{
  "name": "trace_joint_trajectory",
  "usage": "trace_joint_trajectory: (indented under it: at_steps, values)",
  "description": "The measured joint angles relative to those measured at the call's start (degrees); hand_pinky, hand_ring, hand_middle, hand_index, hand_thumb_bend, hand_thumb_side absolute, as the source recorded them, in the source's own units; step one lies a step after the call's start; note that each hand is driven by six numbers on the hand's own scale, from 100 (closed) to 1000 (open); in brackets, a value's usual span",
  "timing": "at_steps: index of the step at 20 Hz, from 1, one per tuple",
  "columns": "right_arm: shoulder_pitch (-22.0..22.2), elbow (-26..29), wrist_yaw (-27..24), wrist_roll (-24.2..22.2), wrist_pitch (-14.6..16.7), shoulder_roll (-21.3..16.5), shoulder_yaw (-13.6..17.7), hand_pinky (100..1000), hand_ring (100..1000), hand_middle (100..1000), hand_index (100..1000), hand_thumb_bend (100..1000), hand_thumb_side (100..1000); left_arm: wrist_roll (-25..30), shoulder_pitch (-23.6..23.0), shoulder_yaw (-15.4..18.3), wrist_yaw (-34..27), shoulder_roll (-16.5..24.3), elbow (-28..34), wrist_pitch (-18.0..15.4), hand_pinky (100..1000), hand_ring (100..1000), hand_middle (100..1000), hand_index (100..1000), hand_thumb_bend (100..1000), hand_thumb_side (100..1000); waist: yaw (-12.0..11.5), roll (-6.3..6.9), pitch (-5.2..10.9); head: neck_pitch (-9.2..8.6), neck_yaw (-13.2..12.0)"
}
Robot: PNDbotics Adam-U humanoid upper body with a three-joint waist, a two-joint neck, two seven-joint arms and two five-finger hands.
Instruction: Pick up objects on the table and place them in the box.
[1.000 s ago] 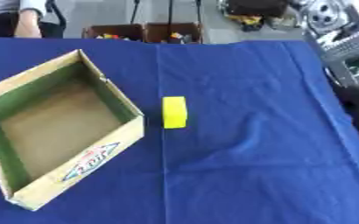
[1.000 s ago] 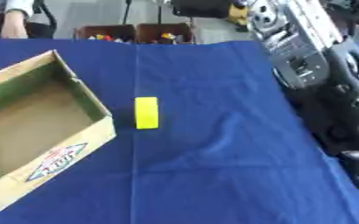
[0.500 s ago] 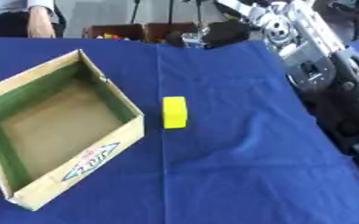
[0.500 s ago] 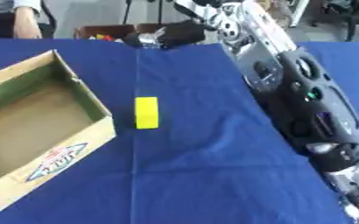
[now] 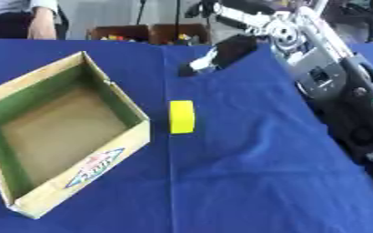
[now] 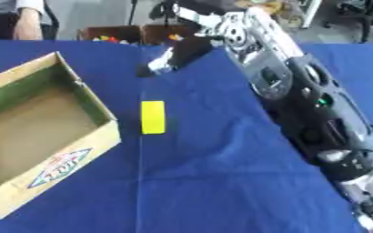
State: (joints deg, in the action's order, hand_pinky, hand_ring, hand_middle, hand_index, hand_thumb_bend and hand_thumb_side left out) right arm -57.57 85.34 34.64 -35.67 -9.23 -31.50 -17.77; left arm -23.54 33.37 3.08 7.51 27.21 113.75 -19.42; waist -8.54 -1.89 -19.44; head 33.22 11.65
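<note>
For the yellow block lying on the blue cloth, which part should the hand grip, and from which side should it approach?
Probably from above, pinching the two long sides of the yellow block. It lies flat on the blue cloth, long axis running away from the robot, so the narrow width suits a pinch. The right hand is beyond it, and the box stands apart to its left, so both long sides are free.

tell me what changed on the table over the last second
The right arm swung in from the right, and its hand now reaches over the far part of the cloth, beyond the yellow block, touching nothing. The block and the cardboard box stayed put.
</note>
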Motion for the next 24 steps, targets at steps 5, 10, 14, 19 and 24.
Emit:
trace_joint_trajectory:
  at_steps: [5,10,14,19,24]
  values:
    - [0.33,0.02,-4.10,-4.09,-1.38,0.02,-1.04,864,931,912,931,729,357,0.01,0.00,0.00,0.00,-0.01,0.00,0.01,748,903,892,948,100,961,-0.05,0.00,0.00,0.01,-0.12]
    - [0.67,0.46,-7.98,-8.22,-3.40,0.01,-1.72,854,924,903,924,712,353,0.01,0.00,0.00,0.00,-0.04,0.00,0.02,748,903,889,947,100,961,-0.09,0.00,0.00,0.01,-0.15]
    - [0.86,0.63,-8.72,-11.18,-5.11,0.09,-2.07,853,925,903,922,705,343,0.01,0.00,0.00,0.00,-0.07,0.00,0.03,748,902,887,946,100,960,-0.36,0.00,0.00,0.02,-0.10]
    - [0.97,-0.89,-9.00,-12.80,-5.92,1.11,-2.49,853,926,903,918,701,343,0.00,0.12,0.00,-0.10,-0.48,0.00,0.04,748,902,886,945,100,959,-0.74,-0.26,0.00,0.55,0.05]
    - [0.86,-3.46,-9.75,-13.14,-6.22,2.06,-2.79,852,930,905,914,696,339,-0.01,0.49,0.00,-0.20,-0.49,0.00,0.05,748,901,884,944,100,959,-1.09,-0.38,0.00,1.39,0.05]
